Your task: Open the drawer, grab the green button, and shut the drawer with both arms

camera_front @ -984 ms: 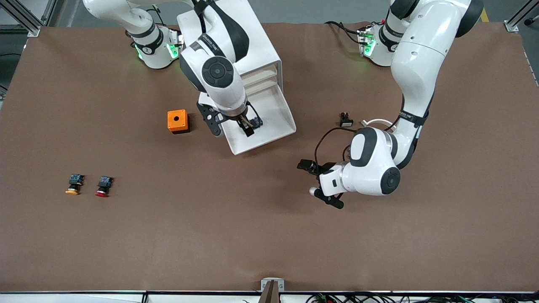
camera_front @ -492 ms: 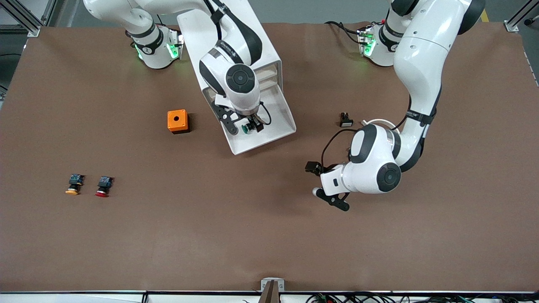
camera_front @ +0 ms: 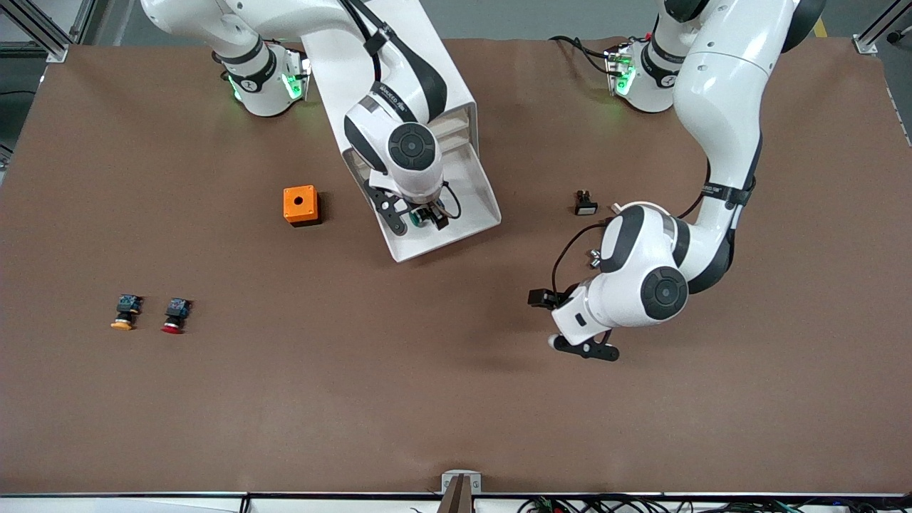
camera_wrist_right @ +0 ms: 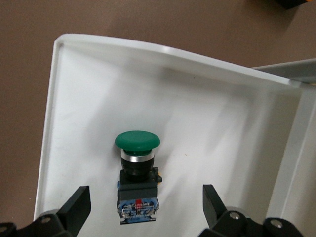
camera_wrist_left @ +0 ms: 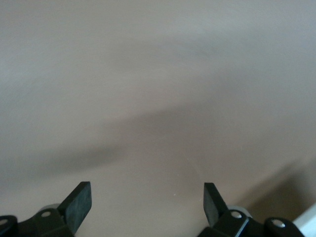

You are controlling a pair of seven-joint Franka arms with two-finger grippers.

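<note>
The drawer point(camera_front: 474, 192) is pulled out of the white cabinet point(camera_front: 456, 100), at the table end where the arms' bases stand. The green-capped button point(camera_front: 415, 220) lies on its side in it. My right gripper point(camera_front: 422, 216) is open just over the button. In the right wrist view the green cap point(camera_wrist_right: 138, 140) points away from the gripper point(camera_wrist_right: 145, 205). The bluish rear block lies between the fingers, clear of both. The drawer's floor point(camera_wrist_right: 222, 128) is white. My left gripper point(camera_front: 568, 325) is open and empty over bare table. Its wrist view shows only its gripper point(camera_wrist_left: 147, 197), blurred table and a white edge in the lower right corner.
An orange box point(camera_front: 300, 205) stands beside the drawer, toward the right arm's end. A yellow-capped button point(camera_front: 125, 313) and a red-capped button point(camera_front: 173, 315) lie nearer the front camera at that end. A small black and white part point(camera_front: 585, 204) lies by the left arm.
My right gripper has shifted over the drawer and now straddles the green button's rear block. My left gripper has drawn away from the drawer, toward the left arm's end.
</note>
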